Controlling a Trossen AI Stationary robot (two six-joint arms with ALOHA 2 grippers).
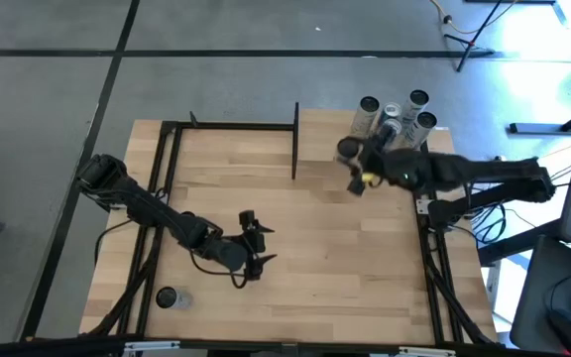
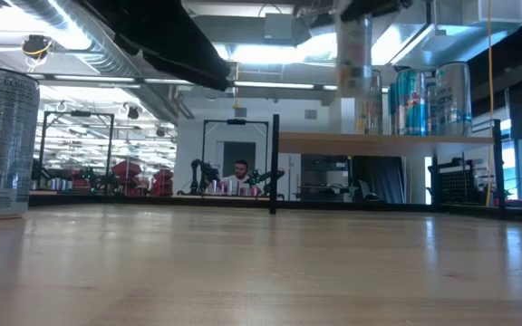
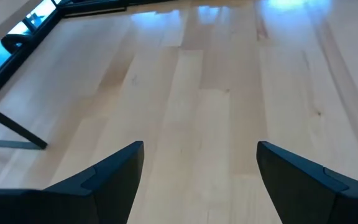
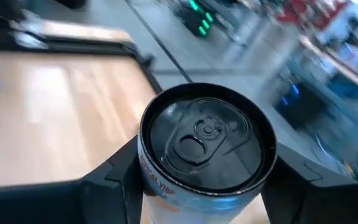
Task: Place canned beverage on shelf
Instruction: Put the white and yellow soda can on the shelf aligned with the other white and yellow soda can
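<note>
From above, the right claw (image 1: 350,167) pinches a drink can (image 1: 348,149) from its sides so it stays standing, right at the edge of the shelf (image 1: 310,144) where five cans (image 1: 397,116) already wait, while the left claw (image 1: 256,243) rests spread over the bench (image 1: 345,268). From bench height, the held can (image 2: 353,54) hangs above the shelf (image 2: 379,140), so I think it is about to go down beside the others; one more can (image 2: 3,143) waits on the bench. The left wrist camera shows its fingers (image 3: 104,180) wide apart with nothing between, and the right one shows the can's dark top (image 4: 207,135) snug between its fingers (image 4: 114,171).
</note>
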